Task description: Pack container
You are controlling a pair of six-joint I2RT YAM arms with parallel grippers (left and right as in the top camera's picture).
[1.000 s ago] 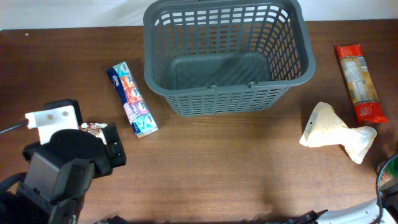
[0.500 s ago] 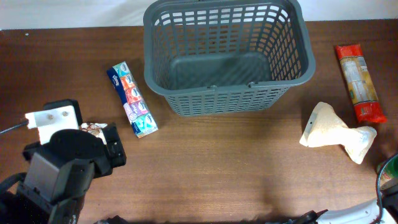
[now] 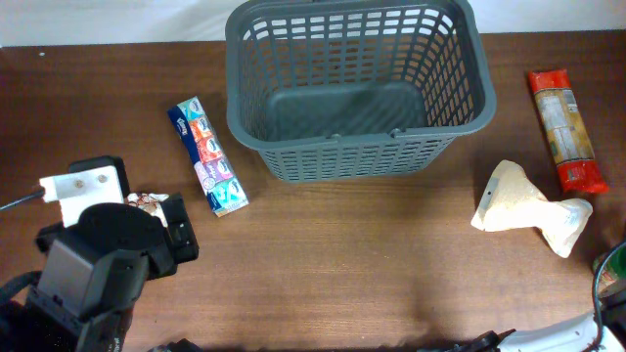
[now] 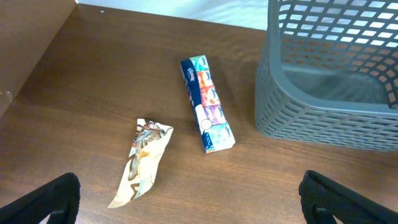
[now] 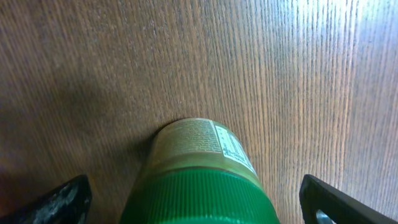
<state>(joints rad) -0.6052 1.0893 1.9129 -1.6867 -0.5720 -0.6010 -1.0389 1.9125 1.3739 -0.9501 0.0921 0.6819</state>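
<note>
The dark grey basket stands at the back middle of the table, with nothing visible inside; its corner shows in the left wrist view. My left gripper is open and empty above the table, near a crumpled snack wrapper and a blue tissue pack. My right gripper is open, its fingers on either side of a green-lidded jar that stands upright on the table, apart from both fingers.
The tissue pack lies left of the basket, the wrapper beside the left arm. A red pasta packet and a beige bag lie at the right. The jar's green edge shows at the right border.
</note>
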